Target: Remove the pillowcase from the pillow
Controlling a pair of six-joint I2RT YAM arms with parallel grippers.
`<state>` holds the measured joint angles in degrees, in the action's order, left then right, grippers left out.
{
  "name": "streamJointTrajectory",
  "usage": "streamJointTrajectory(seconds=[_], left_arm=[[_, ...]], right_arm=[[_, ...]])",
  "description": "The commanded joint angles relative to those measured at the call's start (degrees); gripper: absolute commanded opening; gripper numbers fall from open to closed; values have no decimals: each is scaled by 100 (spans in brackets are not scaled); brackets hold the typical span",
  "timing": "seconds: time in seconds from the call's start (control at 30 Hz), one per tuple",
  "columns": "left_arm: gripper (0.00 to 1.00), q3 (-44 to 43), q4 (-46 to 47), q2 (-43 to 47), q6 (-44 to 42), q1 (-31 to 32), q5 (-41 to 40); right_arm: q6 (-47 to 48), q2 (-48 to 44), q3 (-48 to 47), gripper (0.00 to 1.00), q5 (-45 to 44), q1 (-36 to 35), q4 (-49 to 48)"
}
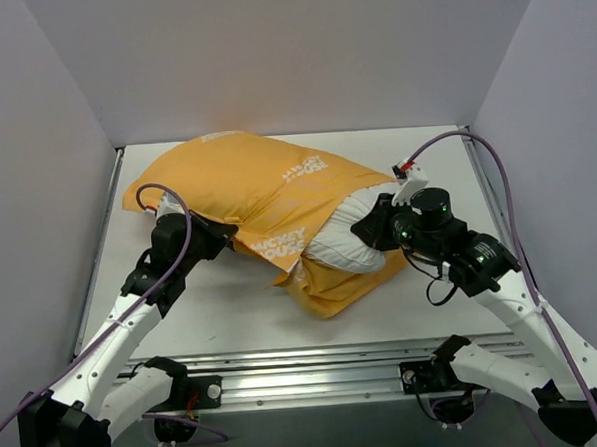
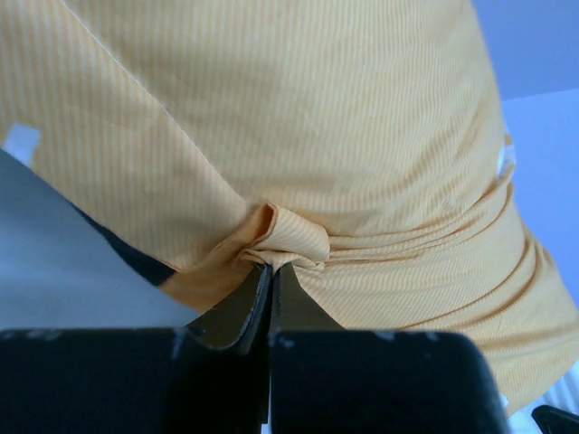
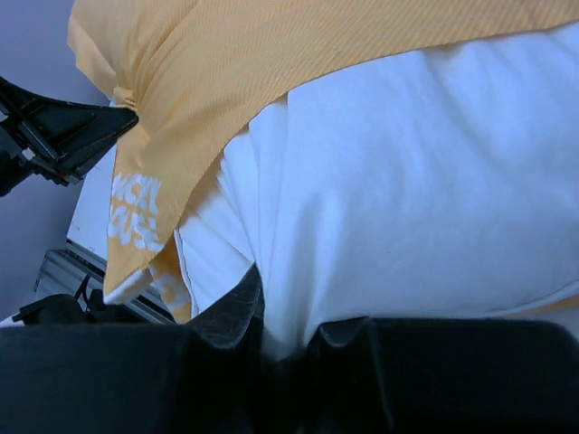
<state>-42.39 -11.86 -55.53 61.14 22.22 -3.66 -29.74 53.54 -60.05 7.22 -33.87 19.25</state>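
Observation:
The orange-yellow pillowcase [image 1: 256,186] is held up over the middle of the table, white lettering up. The white pillow [image 1: 344,239] pokes out of its open right end. My left gripper [image 1: 231,233] is at the cover's near left side. In the left wrist view it [image 2: 270,264] is shut on a small bunched fold of the pillowcase [image 2: 317,117]. My right gripper [image 1: 376,227] is at the exposed end of the pillow. In the right wrist view it [image 3: 294,312] is shut on a pinch of the pillow [image 3: 416,181], with the pillowcase [image 3: 226,63] edge pulled back above it.
The white table [image 1: 223,308] has grey walls at the back and both sides. A metal rail [image 1: 306,368] runs along the near edge with both arm bases. Purple cables loop over each arm. The left arm's gripper [image 3: 63,136] shows at the left of the right wrist view.

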Motion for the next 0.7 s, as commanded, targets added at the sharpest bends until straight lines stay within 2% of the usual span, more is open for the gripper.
streamJointTrajectory(seconds=[0.0, 0.17, 0.23, 0.33, 0.47, 0.53, 0.57, 0.6, 0.63, 0.67], left_arm=[[2, -67, -722, -195, -814, -1052, -2507], [2, -208, -476, -722, -1279, -1193, -2745], [2, -331, -178, -1003, -1490, -1185, -2115], [2, -542, 113, -1311, -1772, -1106, -1068], [3, -840, -149, -1364, -2070, -965, -908], [9, -1033, -474, -1259, -2203, -956, -882], [13, -1113, -615, -1215, -2308, -947, -873], [22, -1183, -912, -1119, -2352, -947, -856], [36, -1271, -1054, -1066, -2388, -939, -838], [41, -1402, -1316, -1013, -2458, -930, -786]], right_arm=[[513, -687, -945, 0, -1302, 407, 1353], [311, -722, -1342, 0, -1250, 407, 1451], [389, -626, -1290, 0, -839, 416, 1276], [469, -328, -862, 0, 373, 407, 969], [302, -81, -183, 0, 1622, 267, 379], [432, 208, -95, 0, 2192, 66, 378], [512, 314, -138, 2, 2248, -240, 465], [591, 411, -225, 19, 2196, -408, 718], [653, 525, -339, 29, 1821, -567, 843], [740, 543, -593, 40, 1635, -673, 957]])
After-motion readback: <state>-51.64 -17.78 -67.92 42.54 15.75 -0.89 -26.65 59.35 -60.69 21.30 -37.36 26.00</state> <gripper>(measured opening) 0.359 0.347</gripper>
